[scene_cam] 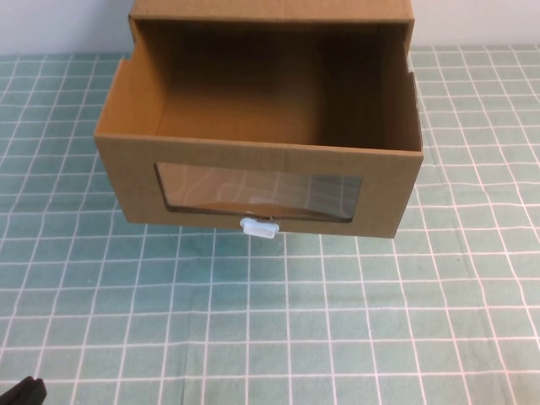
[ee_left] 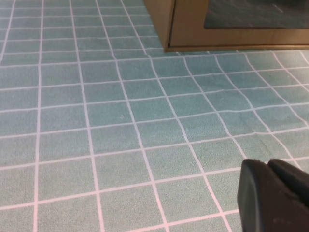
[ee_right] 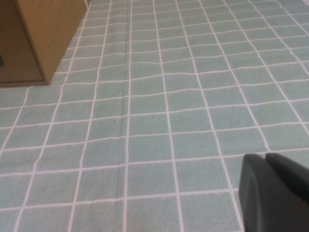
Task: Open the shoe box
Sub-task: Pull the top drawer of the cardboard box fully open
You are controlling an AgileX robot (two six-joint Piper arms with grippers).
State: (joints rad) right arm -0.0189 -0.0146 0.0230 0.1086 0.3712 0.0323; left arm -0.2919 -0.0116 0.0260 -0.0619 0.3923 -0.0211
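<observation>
The brown cardboard shoe box [scene_cam: 261,181] stands at the back middle of the table. Its drawer is pulled out toward me and its inside shows bare cardboard. The front panel has a clear window and a small white pull tab [scene_cam: 259,229] at its lower edge. My left gripper [ee_left: 267,166] is shut with nothing in it, low over the cloth near the front left corner, where its black tip [scene_cam: 25,391] shows. The box's front corner [ee_left: 193,29] lies ahead of it. My right gripper [ee_right: 264,159] is shut and empty, to the right of the box corner [ee_right: 43,34].
A teal cloth with a white grid [scene_cam: 278,321] covers the whole table. A pale wall rises behind the box.
</observation>
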